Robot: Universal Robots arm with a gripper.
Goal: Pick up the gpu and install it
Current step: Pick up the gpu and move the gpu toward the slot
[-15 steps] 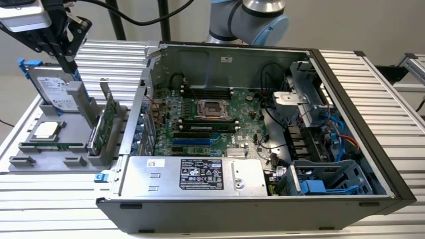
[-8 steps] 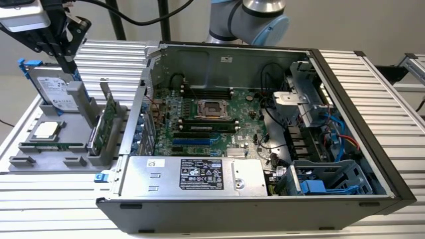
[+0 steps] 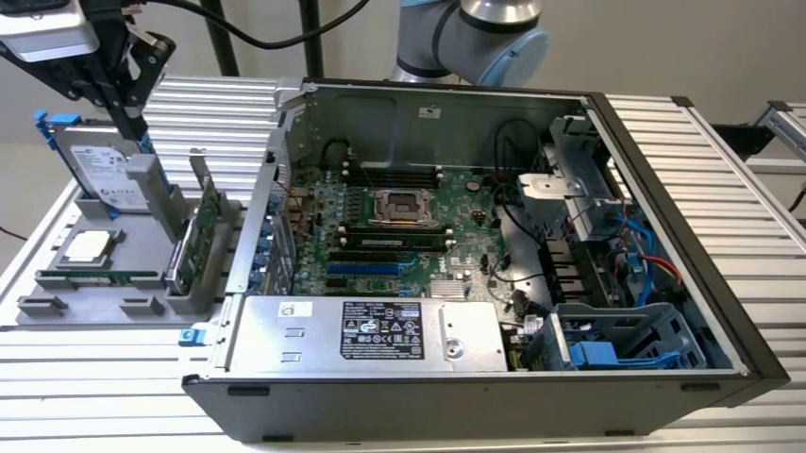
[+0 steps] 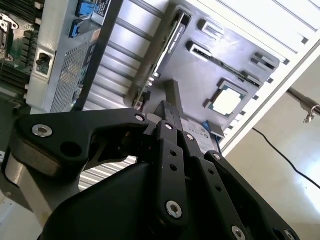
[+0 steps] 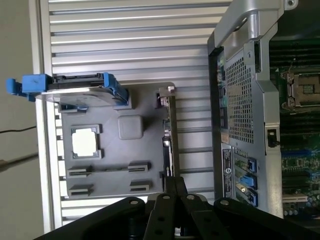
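The gpu (image 3: 198, 241) stands on edge in a slot of the grey tray (image 3: 75, 310), just beside the open computer case (image 3: 705, 283), on that case's side toward the exterior view's left. A blue-framed hard drive (image 3: 101, 170) stands upright in the same tray, farther from the case. The gripper (image 3: 134, 127) hangs above the tray, apart from the card, its fingers (image 4: 169, 111) drawn close together with nothing between them.
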